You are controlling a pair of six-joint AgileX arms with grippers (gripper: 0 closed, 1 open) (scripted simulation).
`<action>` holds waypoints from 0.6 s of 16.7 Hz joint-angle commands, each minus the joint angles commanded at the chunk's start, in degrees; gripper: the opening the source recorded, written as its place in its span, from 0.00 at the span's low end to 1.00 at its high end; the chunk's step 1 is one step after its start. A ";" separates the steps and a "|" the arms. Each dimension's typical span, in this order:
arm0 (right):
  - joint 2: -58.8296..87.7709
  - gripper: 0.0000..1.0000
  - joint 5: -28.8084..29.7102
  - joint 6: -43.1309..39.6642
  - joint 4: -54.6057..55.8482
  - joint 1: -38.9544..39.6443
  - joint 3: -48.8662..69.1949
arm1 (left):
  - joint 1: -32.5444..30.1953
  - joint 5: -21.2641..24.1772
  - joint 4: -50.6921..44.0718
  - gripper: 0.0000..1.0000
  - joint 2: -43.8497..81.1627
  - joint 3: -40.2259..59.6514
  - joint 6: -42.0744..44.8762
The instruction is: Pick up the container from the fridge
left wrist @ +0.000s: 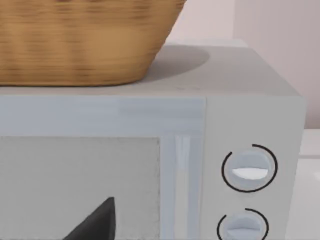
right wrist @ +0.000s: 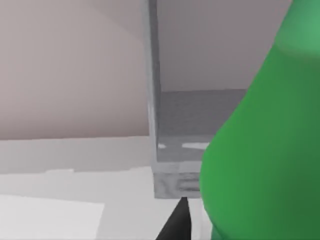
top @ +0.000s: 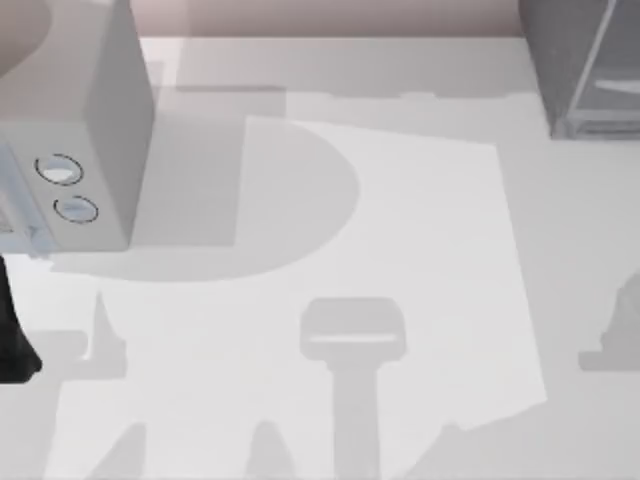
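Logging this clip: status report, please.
Right gripper close beside green container, fridge just behind. Left arm parked at table's left, facing microwave. Nothing seen in the way.

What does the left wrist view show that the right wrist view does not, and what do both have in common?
Left wrist view: a woven basket standing on top of a light grey box with two round dials.

Right wrist view: the green container very close to the camera, with the fridge and its pale frame behind it.

Both share a dark fingertip of that arm's own gripper at the lower edge, and the pale wall behind.
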 joint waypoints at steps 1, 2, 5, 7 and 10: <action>2.21 0.00 1.70 1.28 0.31 2.08 1.69 | 0.00 0.00 0.00 1.00 0.00 0.00 0.00; 4.84 0.00 3.70 2.80 0.58 4.50 3.60 | 0.00 0.00 0.00 1.00 0.00 0.00 0.00; 15.14 0.00 11.28 8.60 0.93 13.47 10.25 | 0.00 0.00 0.00 1.00 0.00 0.00 0.00; 23.95 0.00 17.31 13.33 0.56 20.55 15.15 | 0.00 0.00 0.00 1.00 0.00 0.00 0.00; 39.32 0.00 27.34 21.20 -0.85 32.15 22.93 | 0.00 0.00 0.00 1.00 0.00 0.00 0.00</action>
